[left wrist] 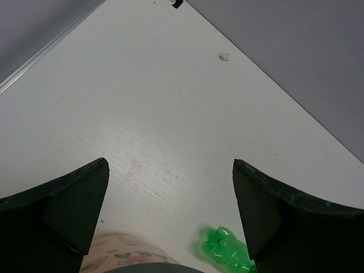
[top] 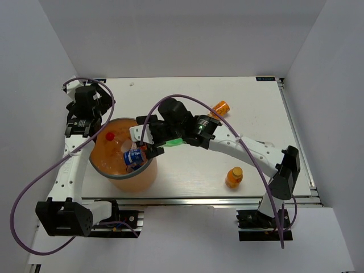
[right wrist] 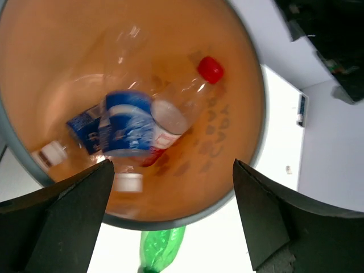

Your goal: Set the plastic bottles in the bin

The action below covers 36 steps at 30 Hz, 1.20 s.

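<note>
Blue-label bottle (right wrist: 126,132), blurred inside bin (right wrist: 250,153).

Bin (top: 139,180) orange, grey rim; label (right wrist: 122,132) blue-white; cap (right wrist: 210,69) red; one bottle (right wrist: 162,244) green; squat bottles (top: 234,177) orange

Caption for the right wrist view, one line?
Right gripper open above the bin; inside, a blurred blue-label bottle and a red-cap bottle; green bottle outside the rim.

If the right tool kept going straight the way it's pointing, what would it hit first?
Probably the clear plastic bottle with the blue label, inside the large round orange bin; it looks blurred, so its depth is unclear.
</note>
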Motion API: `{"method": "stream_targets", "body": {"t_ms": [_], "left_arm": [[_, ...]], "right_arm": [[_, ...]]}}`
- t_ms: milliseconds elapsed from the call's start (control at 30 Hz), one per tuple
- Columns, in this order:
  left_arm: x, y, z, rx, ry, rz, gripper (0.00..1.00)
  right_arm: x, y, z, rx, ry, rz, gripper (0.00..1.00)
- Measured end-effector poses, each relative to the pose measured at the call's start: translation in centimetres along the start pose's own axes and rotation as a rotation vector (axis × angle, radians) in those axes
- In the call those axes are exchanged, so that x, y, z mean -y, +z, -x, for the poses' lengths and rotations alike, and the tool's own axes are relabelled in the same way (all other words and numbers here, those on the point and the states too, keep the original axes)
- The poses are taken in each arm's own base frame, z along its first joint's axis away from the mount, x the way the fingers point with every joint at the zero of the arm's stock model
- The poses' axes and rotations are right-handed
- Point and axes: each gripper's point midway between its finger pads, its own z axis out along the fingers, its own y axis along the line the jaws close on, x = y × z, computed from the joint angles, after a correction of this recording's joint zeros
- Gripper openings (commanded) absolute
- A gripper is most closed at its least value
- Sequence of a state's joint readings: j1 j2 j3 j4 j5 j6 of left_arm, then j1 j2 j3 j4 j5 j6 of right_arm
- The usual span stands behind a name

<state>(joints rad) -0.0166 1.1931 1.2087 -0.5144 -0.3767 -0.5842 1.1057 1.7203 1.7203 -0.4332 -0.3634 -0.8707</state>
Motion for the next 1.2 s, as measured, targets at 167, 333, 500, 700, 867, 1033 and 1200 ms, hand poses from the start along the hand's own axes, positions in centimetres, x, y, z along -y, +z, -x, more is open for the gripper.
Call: {"method": "stream_targets", "body": {"t_ms": [167,333,500,700,867,1033,1200], "left_arm": [[0.4,-0.2,0.7,0.035,-0.011,-0.037,0.98],[-2.1,1.3,0.0,0.036,-0.011,-0.006,0.98],[-4.5,2.9,-0.1,0.042,-0.001,-0.01,0.98],[-3.6,3.2,-1.1,0.015,0.068,-0.112,0.98],[-2.1,1.5,-0.5,0.039,0.09,-0.216,0.98],[-1.5,-0.6,0.1,0.092,0.106,-0.285,0.98],[-1.1,-0.9,0.1,0.1,0.117,-0.313,0.98]], "right_arm": [[1.7,-2.0,0.8,0.047,0.023,-0.13,0.89],[2.2,-6.1,-1.7,0.091,0.183,-0.28,0.89],[3.6,-11.4,-9.8,0.07,0.408,-0.455,0.89],[1.8,-11.6,-16.5,0.02,0.591,-0.446,0.89],[1.2,-6.9,-21.6,-0.035,0.706,-0.335,0.89],[2.6,-1.2,-26.1,-0.054,0.806,-0.232,0.89],[1.1,2.0,-28.7,-0.071,0.869,-0.161,0.89]]}}
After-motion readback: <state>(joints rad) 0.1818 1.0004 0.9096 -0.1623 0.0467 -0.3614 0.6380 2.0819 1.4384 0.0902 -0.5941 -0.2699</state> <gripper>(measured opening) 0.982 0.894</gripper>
